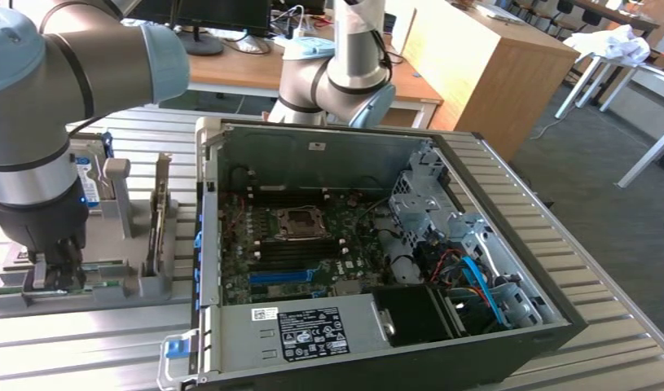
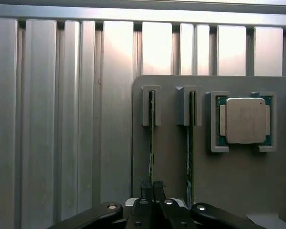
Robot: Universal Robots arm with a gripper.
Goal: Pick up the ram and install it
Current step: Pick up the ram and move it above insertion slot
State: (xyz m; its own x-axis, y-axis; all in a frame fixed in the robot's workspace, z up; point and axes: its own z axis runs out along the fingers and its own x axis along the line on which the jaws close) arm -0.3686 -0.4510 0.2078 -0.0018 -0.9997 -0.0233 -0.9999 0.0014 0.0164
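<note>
Jaws clamped on the ram (image 2: 151, 138), seated edge-up in the grey holder (image 2: 170, 157), exterior view 9 o'clock from the computer case (image 1: 310, 155).

I see ram (image 2: 151, 138): thin green stick, on edge, seated in slot of grey holder (image 2: 171, 162), on exterior view's left of open computer case (image 1: 310, 155). Gripper (image 2: 152, 187) pinches it near the middle. Second ram (image 2: 190, 143) in neighbouring slot, same pose.
</note>
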